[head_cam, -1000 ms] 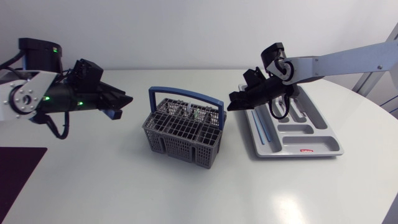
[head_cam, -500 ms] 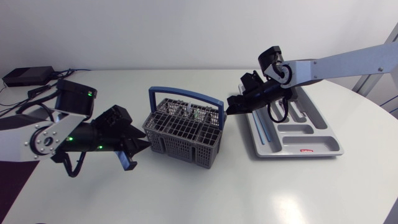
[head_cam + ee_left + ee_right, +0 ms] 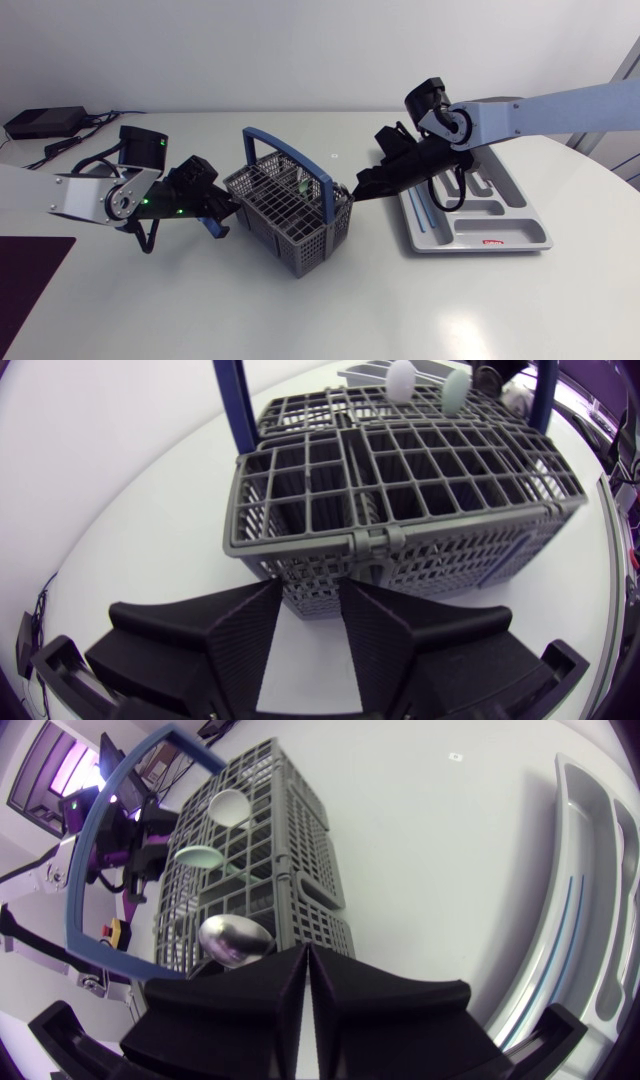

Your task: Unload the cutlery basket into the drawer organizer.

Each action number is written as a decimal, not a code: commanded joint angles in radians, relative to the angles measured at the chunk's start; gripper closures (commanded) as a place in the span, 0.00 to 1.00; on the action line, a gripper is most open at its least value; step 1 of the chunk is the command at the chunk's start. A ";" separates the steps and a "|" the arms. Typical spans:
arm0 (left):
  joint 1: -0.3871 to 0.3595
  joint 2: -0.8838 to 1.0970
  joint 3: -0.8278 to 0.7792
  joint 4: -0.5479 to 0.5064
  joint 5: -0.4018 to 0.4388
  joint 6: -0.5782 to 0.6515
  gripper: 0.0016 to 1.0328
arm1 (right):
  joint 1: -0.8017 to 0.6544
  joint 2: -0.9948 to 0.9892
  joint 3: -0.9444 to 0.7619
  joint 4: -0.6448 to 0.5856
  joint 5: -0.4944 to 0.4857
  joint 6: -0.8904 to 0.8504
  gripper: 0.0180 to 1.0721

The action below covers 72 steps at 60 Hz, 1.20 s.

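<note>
The grey cutlery basket (image 3: 285,215) with its blue handle (image 3: 283,150) stands skewed mid-table. A white spoon (image 3: 402,378) and a green spoon (image 3: 455,390) stick up from its far compartments, and a metal spoon (image 3: 235,938) shows nearest my right gripper. My left gripper (image 3: 222,213) is open, its fingertips (image 3: 270,600) partway up the basket's left wall (image 3: 400,510). My right gripper (image 3: 350,195) is shut on nothing and sits at the basket's right corner (image 3: 290,850). The grey drawer organizer (image 3: 470,215) lies to the right, under my right arm.
A dark mat (image 3: 30,270) covers the table's front left corner. A black box with cables (image 3: 45,122) sits at the back left. Bare tabletop lies in front of the basket and the organizer.
My left arm came down to the basket's left wall. The right gripper slid over to the basket's corner. The basket has turned and shifted.
</note>
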 commanded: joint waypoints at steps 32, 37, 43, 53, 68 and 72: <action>0.017 0.246 0.326 0.011 0.025 -0.083 0.59 | 0.223 -0.035 -0.045 -0.029 -0.049 -0.015 0.90; 0.014 0.280 0.380 0.001 0.037 -0.093 0.59 | 0.237 -0.027 -0.038 -0.025 -0.045 -0.012 0.90; 0.014 0.303 0.430 -0.018 0.049 -0.102 0.59 | 0.254 -0.020 -0.034 -0.022 -0.043 -0.012 0.90; 0.055 0.278 0.440 -0.061 0.057 -0.099 0.59 | 0.214 -0.061 -0.040 -0.023 -0.023 -0.017 0.90; 0.118 -0.046 0.151 -0.104 0.084 0.010 0.58 | 0.050 -0.033 0.003 -0.005 -0.022 -0.058 0.90; 0.103 -0.148 0.078 -0.125 0.084 0.021 0.58 | 0.038 -0.007 0.021 0.006 -0.025 -0.057 0.90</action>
